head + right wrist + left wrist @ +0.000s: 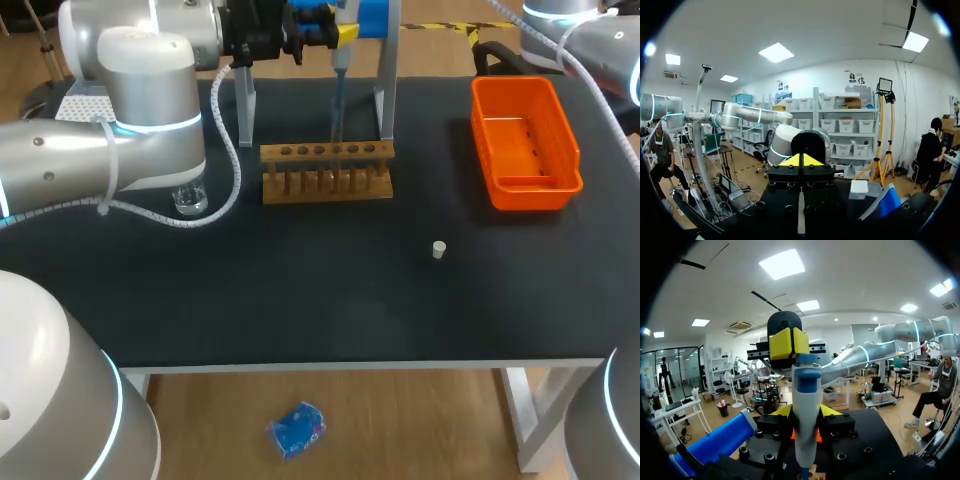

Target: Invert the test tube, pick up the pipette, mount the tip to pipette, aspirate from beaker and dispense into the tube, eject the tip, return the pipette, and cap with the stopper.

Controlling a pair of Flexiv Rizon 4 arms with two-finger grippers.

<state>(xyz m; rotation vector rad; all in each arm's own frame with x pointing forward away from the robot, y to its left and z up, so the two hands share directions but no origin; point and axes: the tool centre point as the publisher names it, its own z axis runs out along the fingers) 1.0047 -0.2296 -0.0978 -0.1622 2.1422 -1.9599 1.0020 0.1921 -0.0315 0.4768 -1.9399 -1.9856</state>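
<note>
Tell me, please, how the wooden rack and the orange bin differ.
The wooden rack is brown with a row of holes on top; the orange bin is an open tub. The rack stands mid-table, the bin near the right edge. Both rest on the black table.

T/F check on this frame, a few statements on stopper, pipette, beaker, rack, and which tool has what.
1. The stopper lies in the orange bin. False: the stopper stands on the bare table, apart from the bin.
2. The pipette is between the left tool's fingers. True: the pipette stands upright in the left tool, a yellow tip against each side.
3. The right tool holds the beaker. False: the right tool is shut on nothing; the beaker stands on the table under the left arm.
4. The rack stands between the beaker and the bin. True: the rack is mid-table.
</note>
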